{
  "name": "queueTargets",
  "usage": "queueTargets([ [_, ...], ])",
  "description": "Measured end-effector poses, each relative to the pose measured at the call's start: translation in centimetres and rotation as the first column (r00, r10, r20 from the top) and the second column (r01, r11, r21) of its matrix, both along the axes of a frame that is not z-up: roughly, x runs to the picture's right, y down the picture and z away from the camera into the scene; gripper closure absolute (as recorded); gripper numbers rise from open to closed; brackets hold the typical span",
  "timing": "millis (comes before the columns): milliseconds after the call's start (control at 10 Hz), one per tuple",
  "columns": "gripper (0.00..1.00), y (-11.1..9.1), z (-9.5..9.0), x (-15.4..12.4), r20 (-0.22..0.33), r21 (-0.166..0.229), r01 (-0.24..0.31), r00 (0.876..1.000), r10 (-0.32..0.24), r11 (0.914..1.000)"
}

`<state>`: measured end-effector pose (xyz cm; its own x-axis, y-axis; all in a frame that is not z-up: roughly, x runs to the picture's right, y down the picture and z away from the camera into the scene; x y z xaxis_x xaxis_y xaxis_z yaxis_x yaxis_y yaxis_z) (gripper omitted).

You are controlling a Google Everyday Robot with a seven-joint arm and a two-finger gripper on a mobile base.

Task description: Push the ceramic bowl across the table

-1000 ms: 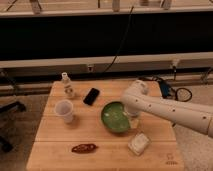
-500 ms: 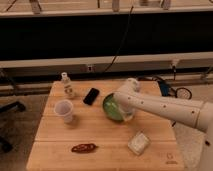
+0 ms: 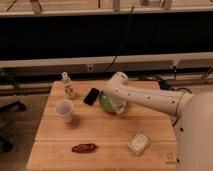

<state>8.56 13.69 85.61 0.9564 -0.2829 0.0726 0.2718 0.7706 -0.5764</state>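
The green ceramic bowl [image 3: 105,102] sits on the light wooden table [image 3: 100,132], a little behind its middle, next to a black phone [image 3: 91,96]. My white arm reaches in from the right, and it covers most of the bowl. The gripper [image 3: 117,106] is down at the bowl's right side, over its rim. Only the bowl's left edge shows.
A translucent white cup [image 3: 65,110] stands left of the bowl. A small bottle [image 3: 67,85] is at the back left. A reddish-brown item [image 3: 84,148] lies near the front edge, and a white square packet [image 3: 139,142] at the front right. A dark chair base [image 3: 7,107] is on the floor to the left.
The arm has swung left and toward the far edge. The bowl has slid with it, from the table's middle toward the phone.
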Motion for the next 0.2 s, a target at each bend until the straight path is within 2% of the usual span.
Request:
queueTargets([
  [100,0.98,-0.18,-0.19,-0.71,0.015,-0.002,0.022,1.000,-0.022,0.9998],
  [200,0.90,-0.58,-0.20,-1.27,0.022,0.001,0.033,0.999,-0.033,0.9995],
])
